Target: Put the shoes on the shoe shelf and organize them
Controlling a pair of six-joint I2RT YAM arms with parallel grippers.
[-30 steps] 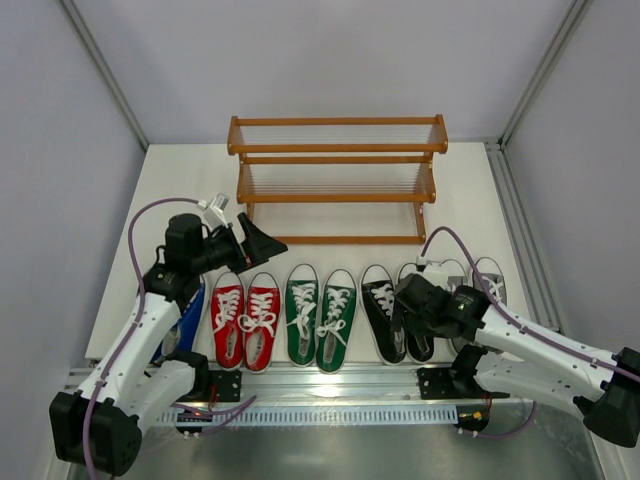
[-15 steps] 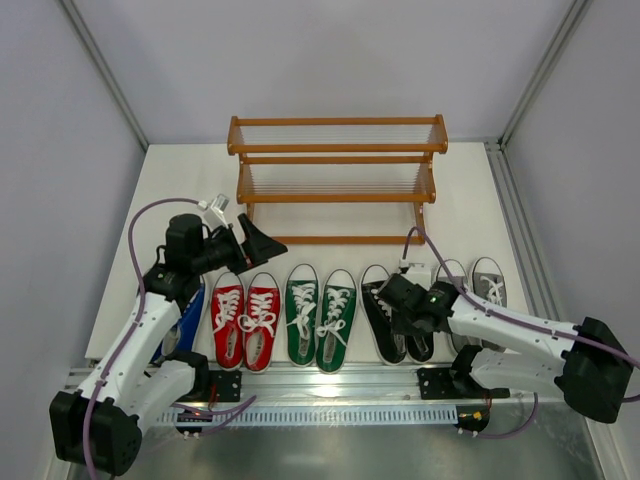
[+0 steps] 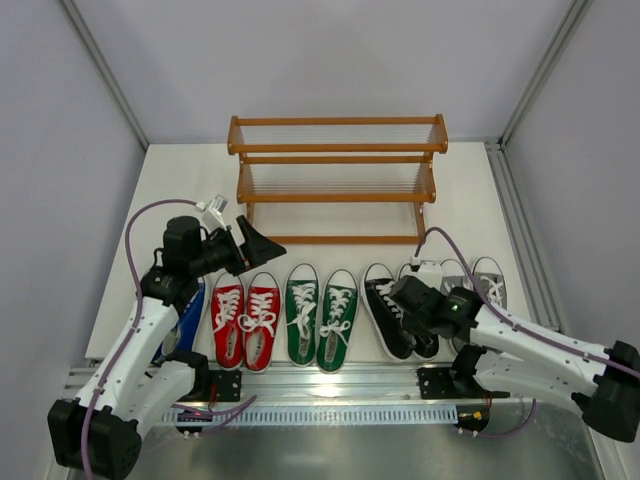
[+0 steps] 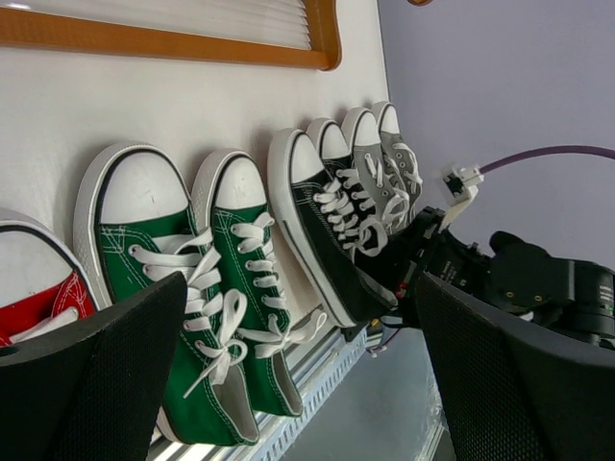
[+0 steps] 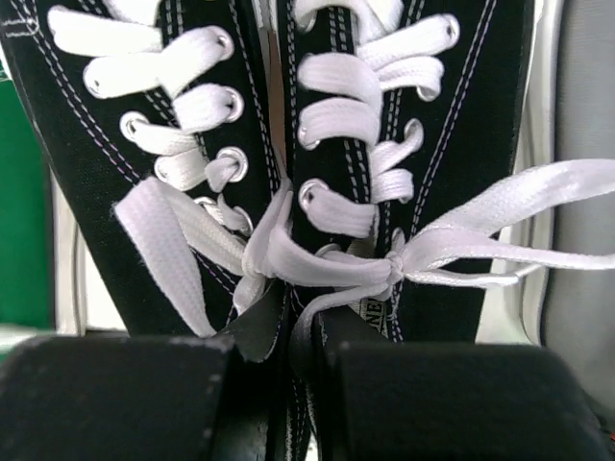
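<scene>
Pairs of blue (image 3: 188,312), red (image 3: 246,322), green (image 3: 320,318), black (image 3: 384,312) and grey (image 3: 489,279) shoes stand in a row on the table in front of the wooden shoe shelf (image 3: 336,172). My right gripper (image 3: 417,301) is down on the black pair. In the right wrist view its fingers (image 5: 115,394) are pinched together on the inner sides of both black shoes (image 5: 163,192), just behind the lace bows, so the right gripper (image 5: 288,384) is shut on them. My left gripper (image 3: 256,245) hovers open above the red shoes' toes. Between its jaws (image 4: 298,384) show green (image 4: 183,288) and black shoes (image 4: 317,230).
The shelf's tiers hold nothing. A metal rail (image 3: 330,385) runs along the table's near edge behind the shoes' heels. Grey walls close in on both sides. In the left wrist view the right arm (image 4: 538,279) sits over the black pair, with grey shoes (image 4: 389,168) beyond.
My right gripper has gone from open to shut on the black pair, and the black shoes have drawn together and turned slightly. The left arm has barely moved.
</scene>
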